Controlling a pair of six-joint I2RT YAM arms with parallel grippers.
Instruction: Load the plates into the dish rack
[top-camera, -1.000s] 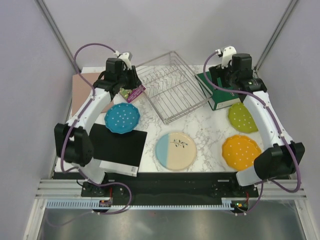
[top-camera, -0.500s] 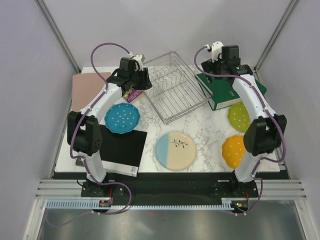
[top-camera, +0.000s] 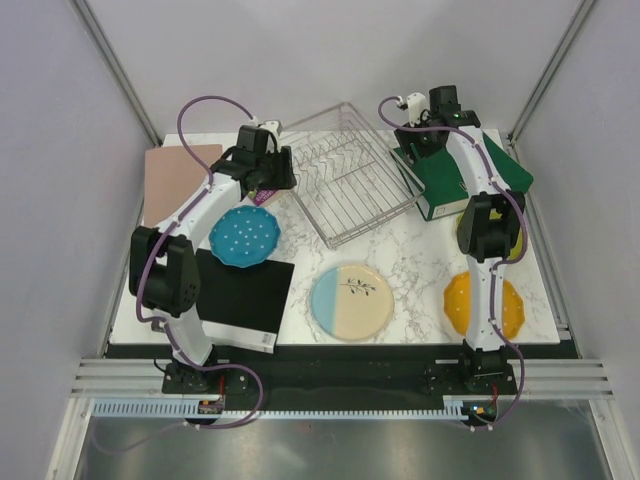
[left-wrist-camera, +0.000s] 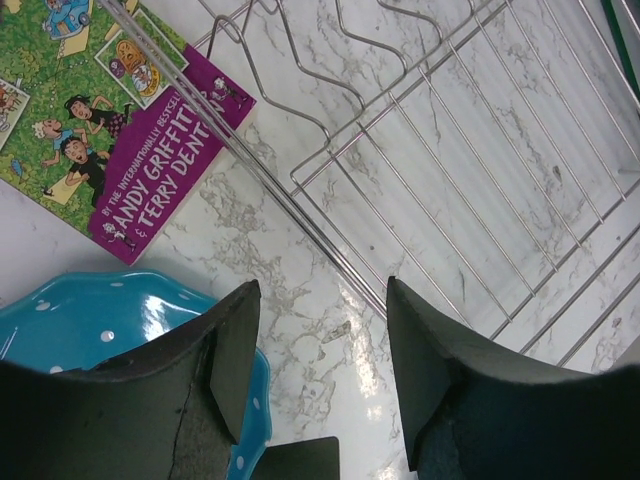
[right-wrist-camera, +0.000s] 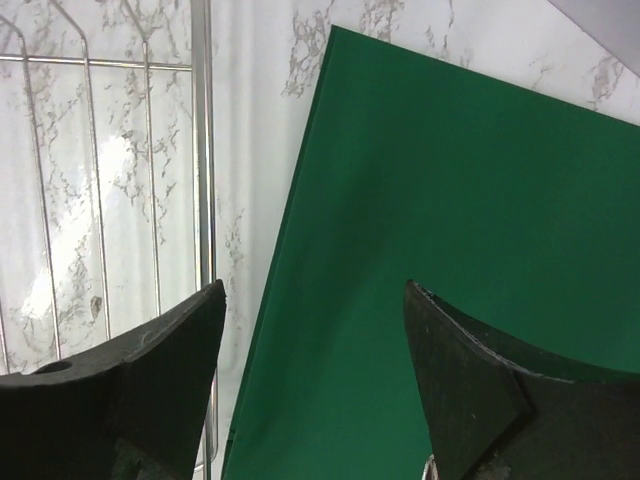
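The silver wire dish rack (top-camera: 345, 178) stands empty at the back middle. The blue dotted plate (top-camera: 244, 236) lies left of it, the cream-and-light-blue plate (top-camera: 350, 302) lies at the front middle, and the orange plate (top-camera: 482, 305) lies at the front right, partly behind my right arm. The green plate is hidden behind that arm. My left gripper (top-camera: 266, 183) is open and empty above the marble between the blue plate (left-wrist-camera: 90, 315) and the rack's corner (left-wrist-camera: 470, 150). My right gripper (top-camera: 424, 148) is open and empty over a green book (right-wrist-camera: 460, 220), beside the rack's right edge (right-wrist-camera: 200, 150).
A green book (top-camera: 470, 178) lies right of the rack. A purple picture book (left-wrist-camera: 110, 110) is tucked under the rack's left corner. A pink board (top-camera: 175, 185) lies at the far left, and a black notebook (top-camera: 240, 295) lies in front of the blue plate.
My left gripper moved down near the rack's left corner. My right arm swung back and inward over the green book, and it now covers the green plate.
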